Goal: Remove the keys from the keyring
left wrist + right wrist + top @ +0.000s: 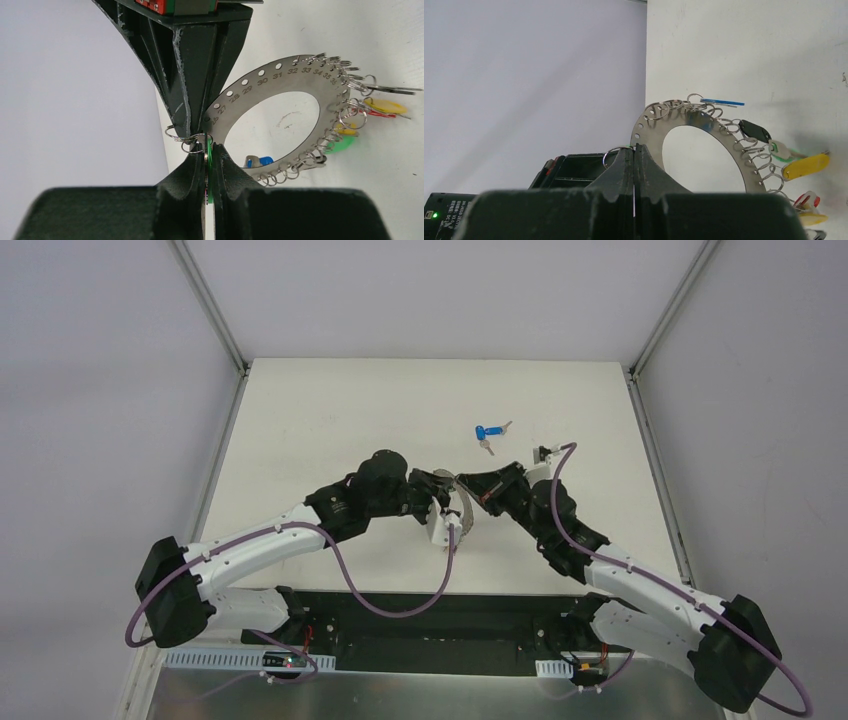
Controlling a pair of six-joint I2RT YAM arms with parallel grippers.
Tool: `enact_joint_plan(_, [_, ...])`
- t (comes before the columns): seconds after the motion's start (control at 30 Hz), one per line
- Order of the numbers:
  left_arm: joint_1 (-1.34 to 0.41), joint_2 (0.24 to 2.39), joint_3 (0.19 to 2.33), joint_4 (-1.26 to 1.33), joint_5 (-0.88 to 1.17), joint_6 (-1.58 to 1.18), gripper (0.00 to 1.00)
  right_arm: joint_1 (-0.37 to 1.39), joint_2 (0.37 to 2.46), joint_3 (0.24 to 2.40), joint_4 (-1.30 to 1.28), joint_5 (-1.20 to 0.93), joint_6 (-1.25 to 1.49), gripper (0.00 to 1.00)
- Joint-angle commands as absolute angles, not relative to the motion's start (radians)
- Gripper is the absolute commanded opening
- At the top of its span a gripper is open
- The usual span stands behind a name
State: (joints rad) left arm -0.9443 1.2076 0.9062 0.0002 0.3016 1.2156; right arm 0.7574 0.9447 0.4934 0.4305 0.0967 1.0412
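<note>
The keyring (280,75) is a flat grey metal hoop with numbered holes, held upright above the table between both grippers. Small split rings line its edge and carry keys with yellow (387,106) and green (342,145) heads. My left gripper (209,150) is shut on a green-headed key (209,156) whose split ring sits at the hoop's edge. My right gripper (634,150) is shut on the rim of the keyring (649,125), right beside the left fingertips. In the top view the left gripper (443,502) and the right gripper (468,483) meet at the keyring (462,515).
A blue-headed key (488,432) with small silver keys lies loose on the white table (330,420) behind the grippers. A black tag (754,131) and a yellow key (806,166) hang on the hoop.
</note>
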Motion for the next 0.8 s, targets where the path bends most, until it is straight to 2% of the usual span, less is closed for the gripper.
enact_joint_plan(0.0, [-0.997, 1.205, 0.899, -0.162, 0.419, 1.220, 0.00, 0.693, 0.896, 0.549, 0.536, 0.373, 1.131, 0.00])
enact_joint_plan(0.3, [-1.004, 1.213, 0.904, -0.175, 0.398, 1.226, 0.00, 0.687, 0.860, 0.559, 0.495, 0.376, 1.185, 0.00])
enact_joint_plan(0.33, [-1.004, 1.208, 0.907, -0.175, 0.390, 1.222, 0.00, 0.685, 0.854, 0.555, 0.493, 0.372, 1.183, 0.03])
enact_joint_plan(0.4, [-1.002, 1.201, 0.913, -0.174, 0.389, 1.208, 0.00, 0.684, 0.837, 0.544, 0.485, 0.364, 1.162, 0.21])
enact_joint_plan(0.47, [-0.998, 1.195, 0.924, -0.175, 0.418, 1.184, 0.00, 0.683, 0.822, 0.546, 0.444, 0.339, 1.100, 0.35])
enact_joint_plan(0.6, [-0.987, 1.184, 0.941, -0.173, 0.462, 1.148, 0.00, 0.684, 0.794, 0.545, 0.381, 0.249, 0.940, 0.45])
enact_joint_plan(0.77, [-0.945, 1.155, 0.954, -0.172, 0.571, 1.103, 0.00, 0.679, 0.722, 0.539, 0.336, 0.137, 0.642, 0.53])
